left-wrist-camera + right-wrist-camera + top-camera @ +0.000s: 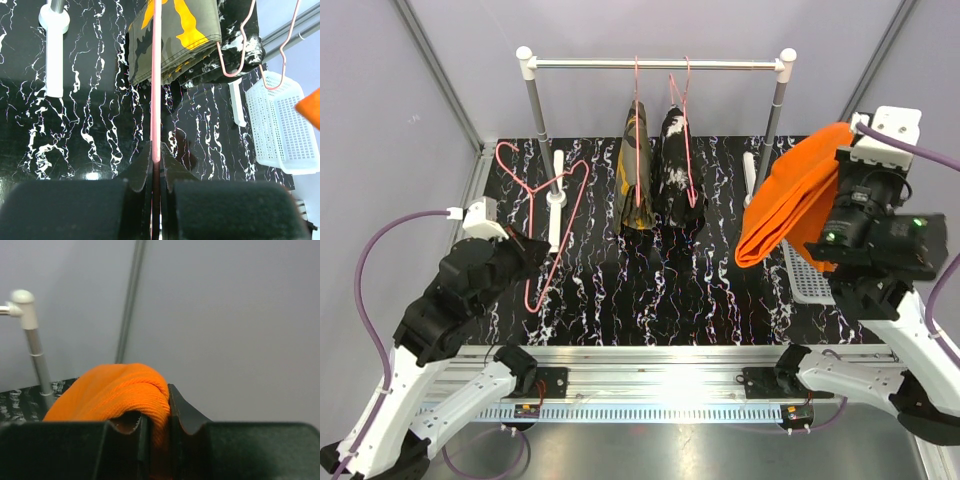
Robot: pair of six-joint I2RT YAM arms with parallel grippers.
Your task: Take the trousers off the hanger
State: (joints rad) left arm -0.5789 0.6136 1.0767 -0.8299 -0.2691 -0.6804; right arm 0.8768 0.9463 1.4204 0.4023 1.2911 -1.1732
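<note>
Orange trousers (790,190) clamped in right claw (159,415); left claw (156,162) pinches pink hanger (156,100); camouflage trousers (638,170) hang vertical, 2 o'clock from it.

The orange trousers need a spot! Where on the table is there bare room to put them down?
The widest bare patch is on the tabletop, middle front, between the pink hanger and the white basket, in front of the hanging camouflage trousers and black-and-white trousers. Under the rail it is crowded.
</note>
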